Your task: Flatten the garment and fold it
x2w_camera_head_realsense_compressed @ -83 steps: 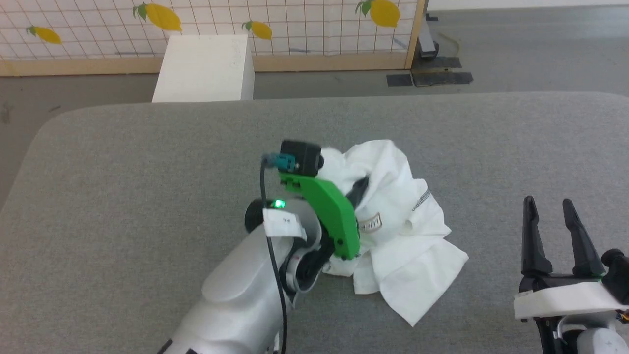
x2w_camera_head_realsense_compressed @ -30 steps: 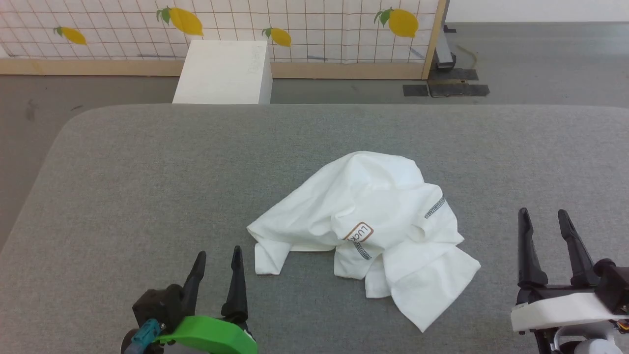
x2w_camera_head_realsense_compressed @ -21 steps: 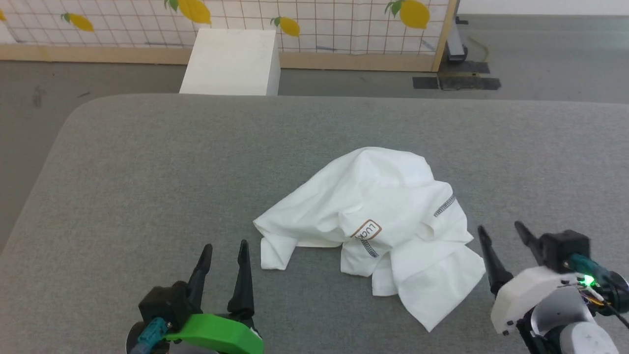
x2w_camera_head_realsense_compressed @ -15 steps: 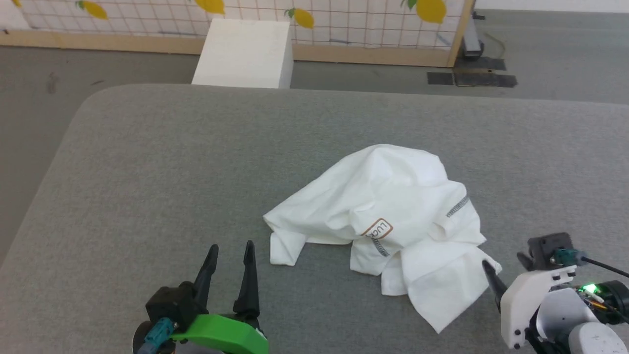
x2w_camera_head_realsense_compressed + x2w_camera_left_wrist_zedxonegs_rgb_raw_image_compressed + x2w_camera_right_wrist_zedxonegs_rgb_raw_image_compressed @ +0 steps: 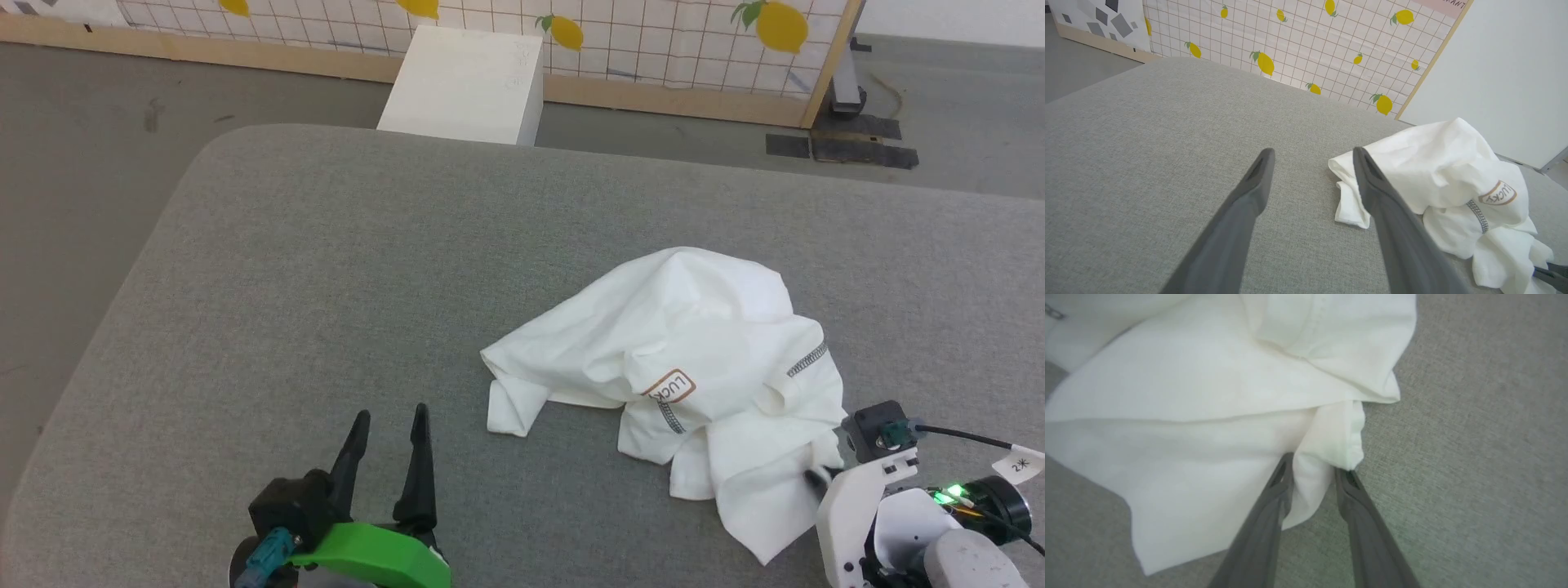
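Note:
The garment (image 5: 702,343) is a crumpled white shirt with a tan neck label and grey zigzag stitching, lying in a heap right of the middle of the grey table (image 5: 326,245). My right gripper (image 5: 824,461) is at its near right edge. In the right wrist view a fold of the garment (image 5: 1208,396) lies between my right gripper's (image 5: 1312,465) fingers, which are half closed with a gap still showing. My left gripper (image 5: 390,412) stands open near the front edge, left of the heap and apart from it. The left wrist view has the garment (image 5: 1445,163) to the right of my left gripper (image 5: 1312,151).
A white box (image 5: 465,82) stands on the floor beyond the table's far edge, before a lemon-patterned screen (image 5: 653,33). The table's rounded left corner (image 5: 204,147) drops to grey floor. Bare grey cloth spreads left of and behind the heap.
My right gripper has swung in from the right to the garment's near right edge and narrowed around a fold. The left gripper drew back off the garment earlier and now rests. The camera has shifted.

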`<state>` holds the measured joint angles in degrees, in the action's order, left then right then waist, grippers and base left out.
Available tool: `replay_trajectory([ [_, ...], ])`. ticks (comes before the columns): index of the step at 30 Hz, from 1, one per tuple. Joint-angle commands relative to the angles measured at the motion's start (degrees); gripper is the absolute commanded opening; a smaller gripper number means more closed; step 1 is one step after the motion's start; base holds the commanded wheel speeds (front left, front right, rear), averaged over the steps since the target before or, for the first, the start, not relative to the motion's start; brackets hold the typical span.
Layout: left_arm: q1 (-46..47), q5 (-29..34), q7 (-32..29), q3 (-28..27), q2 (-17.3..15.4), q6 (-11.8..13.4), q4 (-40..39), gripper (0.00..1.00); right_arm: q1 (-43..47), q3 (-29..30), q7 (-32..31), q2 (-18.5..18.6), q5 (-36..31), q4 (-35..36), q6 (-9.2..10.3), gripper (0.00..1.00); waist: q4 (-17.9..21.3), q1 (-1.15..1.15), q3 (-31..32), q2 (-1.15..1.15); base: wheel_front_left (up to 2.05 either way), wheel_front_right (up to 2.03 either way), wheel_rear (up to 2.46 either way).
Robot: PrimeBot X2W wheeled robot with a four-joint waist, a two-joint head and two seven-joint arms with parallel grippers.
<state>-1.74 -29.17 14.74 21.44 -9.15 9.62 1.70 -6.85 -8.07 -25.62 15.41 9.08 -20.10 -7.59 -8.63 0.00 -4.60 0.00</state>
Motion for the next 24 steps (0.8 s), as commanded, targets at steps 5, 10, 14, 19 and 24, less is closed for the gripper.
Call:
replay_trajectory([
  [5,-1.4,1.0,0.3,-1.5,0.7,-0.4,0.0,1.0,-1.8,0.4,1.5,0.6,0.6,1.0,0.1,0.0,1.8,0.0,0.7,0.0,0.0,0.0,0.0],
  [10,-1.5,1.1,0.3,-2.5,1.2,-0.9,-0.1,1.0,-5.7,2.0,3.0,2.7,1.8,8.5,0.1,0.0,5.1,0.0,1.4,0.0,0.0,0.0,0.0],
  [14,-1.7,1.4,0.3,-3.5,1.6,-1.0,-0.2,1.0,-9.0,6.1,2.9,4.3,2.5,15.0,0.1,0.0,7.5,0.0,2.1,0.0,0.0,0.0,0.0],
  [19,-2.2,1.7,0.3,-4.3,1.9,-1.5,-0.3,1.0,-7.6,15.7,1.2,6.2,1.8,21.6,0.1,0.0,8.8,0.0,2.2,0.0,0.0,0.0,0.0],
  [24,-2.1,2.0,0.3,-4.4,1.9,-2.0,-0.2,1.0,1.1,28.9,0.2,5.7,-1.2,25.3,0.1,0.0,8.3,0.0,1.2,0.0,0.0,0.0,0.0],
])
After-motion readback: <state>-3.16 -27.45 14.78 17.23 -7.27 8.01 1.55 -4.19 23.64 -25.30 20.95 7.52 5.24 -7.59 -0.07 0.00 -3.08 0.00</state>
